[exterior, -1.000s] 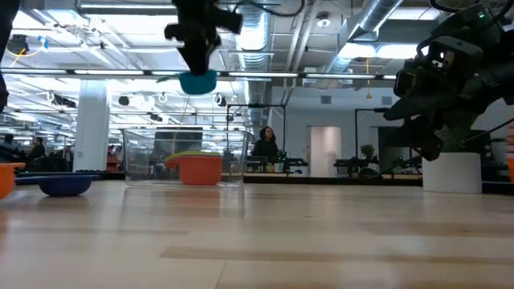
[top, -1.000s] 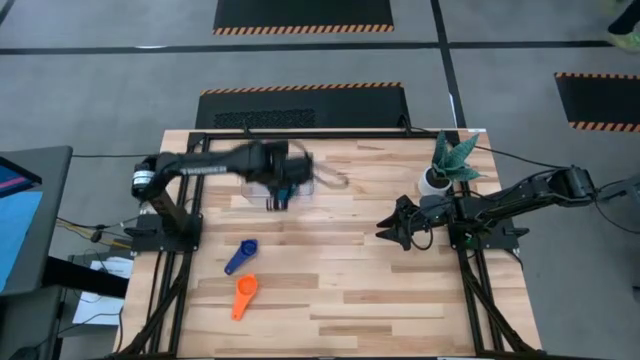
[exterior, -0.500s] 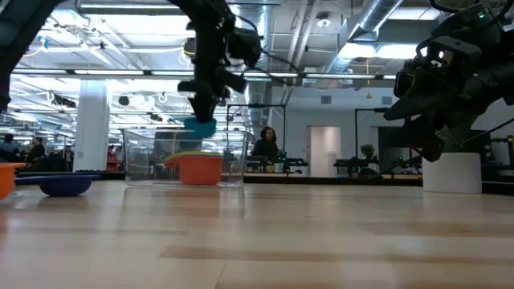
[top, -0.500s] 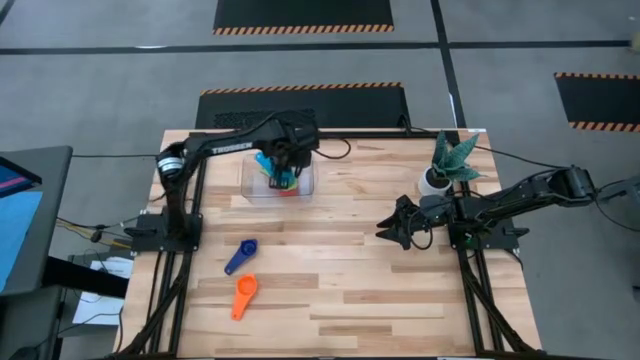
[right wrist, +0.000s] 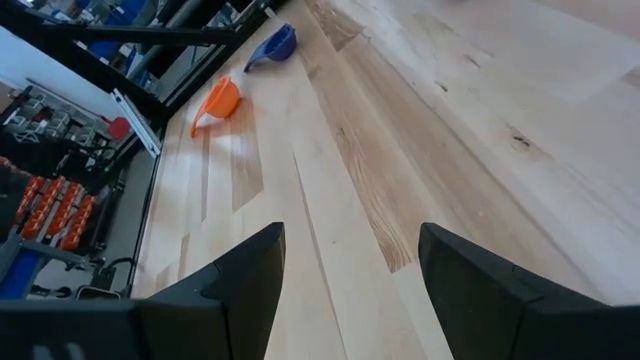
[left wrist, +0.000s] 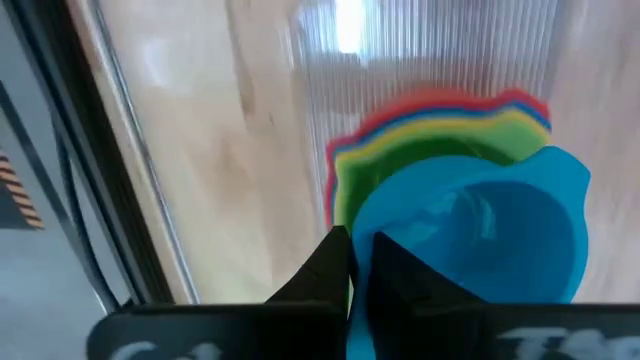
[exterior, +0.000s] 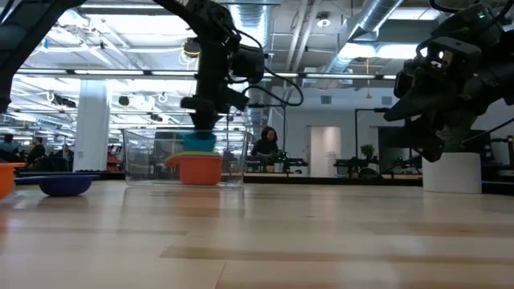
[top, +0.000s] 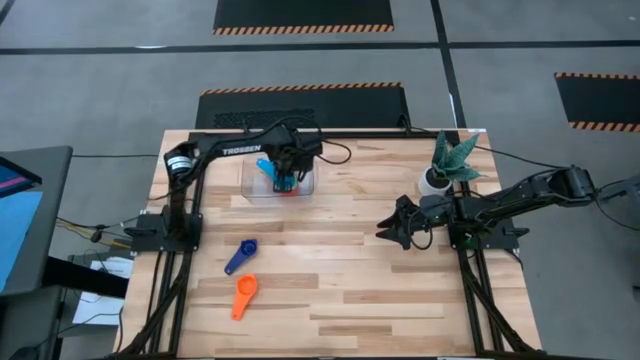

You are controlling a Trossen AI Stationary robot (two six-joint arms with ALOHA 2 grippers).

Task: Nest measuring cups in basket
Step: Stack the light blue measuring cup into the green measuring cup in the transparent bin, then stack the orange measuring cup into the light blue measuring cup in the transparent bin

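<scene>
I have the wooden table (top: 330, 270) filling the middle of the overhead frame, with the left arm reaching across its upper left to the clear basket (top: 252, 187) and the right arm parked at center right beside the potted plant (top: 447, 160). The left gripper (top: 283, 176) hangs over the basket, its fingers pinched on the handle of the light blue cup (left wrist: 470, 235), which sits low over the nested stack of red, yellow and green cups (left wrist: 420, 135) inside the tray; from the table-level camera the blue bowl appears to rest just on top of the stack, though I cannot tell whether it is fully seated. The right gripper (top: 396, 227) waits with its fingers spread wide, holding nothing. Lower left of the overhead frame, the dark blue cup (top: 239, 256) and, just below it, the orange cup (top: 243, 296) lie loose on the wood, well apart from the basket. I judge these cups light, stiff and slick plastic, likely to skid or tip if nudged, so the flat handle is the place to grip, with the bowl kept level.
</scene>
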